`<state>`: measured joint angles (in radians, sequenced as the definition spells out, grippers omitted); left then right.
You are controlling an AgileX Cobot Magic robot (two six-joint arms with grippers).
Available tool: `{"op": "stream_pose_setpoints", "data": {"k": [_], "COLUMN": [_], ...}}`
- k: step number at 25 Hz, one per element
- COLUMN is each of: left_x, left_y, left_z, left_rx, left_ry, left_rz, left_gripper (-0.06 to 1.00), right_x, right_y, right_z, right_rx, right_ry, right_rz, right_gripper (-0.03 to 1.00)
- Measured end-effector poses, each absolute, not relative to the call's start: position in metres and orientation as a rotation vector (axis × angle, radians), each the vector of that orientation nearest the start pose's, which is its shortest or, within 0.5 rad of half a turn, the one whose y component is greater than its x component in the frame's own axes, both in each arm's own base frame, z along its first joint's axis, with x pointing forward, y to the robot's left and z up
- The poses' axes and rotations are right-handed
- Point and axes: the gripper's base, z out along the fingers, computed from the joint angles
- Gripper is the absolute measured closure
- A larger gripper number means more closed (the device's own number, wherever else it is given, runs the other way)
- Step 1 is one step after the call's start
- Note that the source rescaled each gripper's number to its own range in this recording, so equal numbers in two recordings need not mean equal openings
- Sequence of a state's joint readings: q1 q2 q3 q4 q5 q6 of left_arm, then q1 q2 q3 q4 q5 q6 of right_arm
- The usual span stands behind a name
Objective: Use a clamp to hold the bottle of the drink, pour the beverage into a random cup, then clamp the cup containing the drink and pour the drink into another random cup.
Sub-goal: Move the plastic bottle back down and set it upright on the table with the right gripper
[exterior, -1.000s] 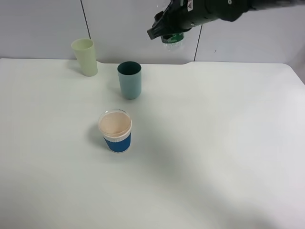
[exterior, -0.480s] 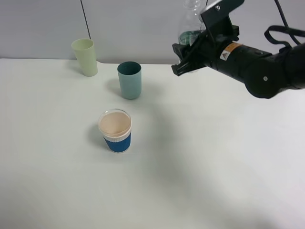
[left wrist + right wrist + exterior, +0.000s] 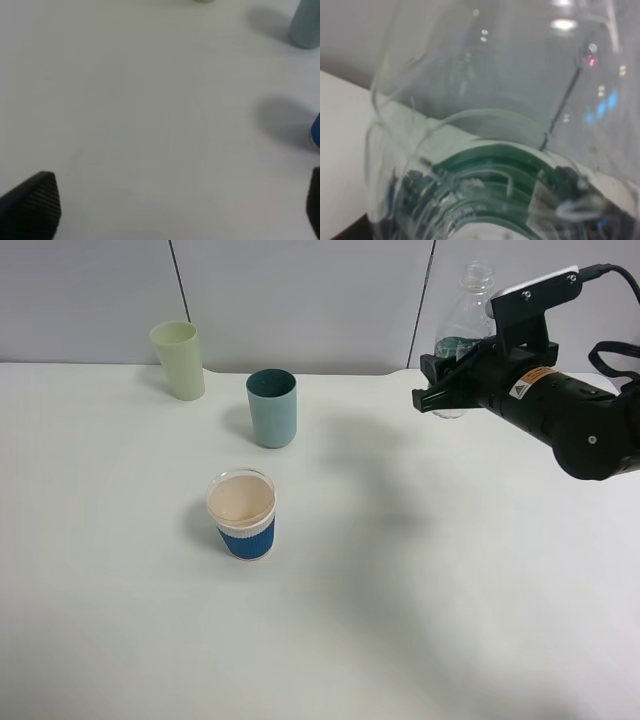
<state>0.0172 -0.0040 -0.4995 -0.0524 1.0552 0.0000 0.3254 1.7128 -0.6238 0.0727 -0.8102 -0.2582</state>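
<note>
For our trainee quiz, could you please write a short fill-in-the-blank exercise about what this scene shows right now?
1. The right gripper is shut on a clear plastic ____.
2. The table holds ____ cups.
3. The cup nearest the camera in the high view wears a ____ ribbed sleeve.
4. The left gripper has its jaws ____.
Missing words: bottle; three; blue; open.

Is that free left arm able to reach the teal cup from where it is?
Probably yes: the left gripper is open and empty, and only bare table lies between it and the teal tumbler.
</note>
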Motion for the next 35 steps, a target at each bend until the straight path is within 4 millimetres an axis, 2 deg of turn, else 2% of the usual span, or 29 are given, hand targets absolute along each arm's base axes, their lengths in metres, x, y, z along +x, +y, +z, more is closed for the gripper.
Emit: {"op": "stream_pose_setpoints", "data": {"k": [4, 9, 14, 18, 26, 35], "left_x": [-0.005, -0.005, -0.005, -0.005, -0.005, -0.005], "left_y": [-0.004, -0.004, -0.004, -0.004, -0.004, -0.004], "left_z": [0.278, 0.278, 0.278, 0.278, 0.278, 0.278], "left_rx": [-0.015, -0.015, -0.015, -0.015, -0.015, -0.015], "left_ry": [2.035, 2.035, 2.035, 2.035, 2.035, 2.035], "left_rz": [-0.052, -0.052, -0.052, -0.052, -0.052, -0.052], "left_gripper": [-0.06, -0.06, -0.06, -0.06, -0.06, -0.06], "right_x": [0.313, 0.326, 0.350, 0.363, 0.364, 0.364], "right_y": [0.093, 0.097, 0.110, 0.115, 0.117, 0.119], "right_z": [0.158, 0.132, 0.119, 0.109, 0.079, 0.078], "right_rx": [-0.389, -0.336, -0.296, -0.287, -0.378, -0.507], "right_ry": [1.715, 1.738, 1.733, 1.737, 1.783, 1.737], "right_rz": [0.032, 0.079, 0.184, 0.207, 0.174, 0.091], "right_gripper": [0.95, 0.95, 0.95, 0.95, 0.95, 0.95]}}
